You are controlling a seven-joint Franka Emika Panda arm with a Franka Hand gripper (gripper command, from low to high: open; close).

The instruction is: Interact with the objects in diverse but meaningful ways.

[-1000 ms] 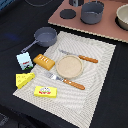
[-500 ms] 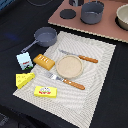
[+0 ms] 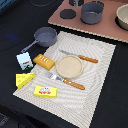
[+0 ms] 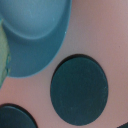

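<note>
Wrist view shows only pink stove top (image 4: 75, 47), dark burner (image 4: 79, 89), grey pot (image 4: 37, 35); toys elsewhere; tool unseen, state open.

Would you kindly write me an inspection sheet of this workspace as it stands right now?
Surface: black table with a woven placemat.
Job's things: pan, milk carton, bread loaf, cheese wedge, flat yellow box, all at the placemat's edge on the exterior view's left.
Clutter: round wooden plate, knife, fork; pink toy stove carrying a grey pot.
End effector: not in view; the wrist view shows the pink stove top, its dark burner discs and the grey pot.
Cables: one thin cable on the black table, at the exterior view's top left.
Surroundings: nothing seen.
</note>
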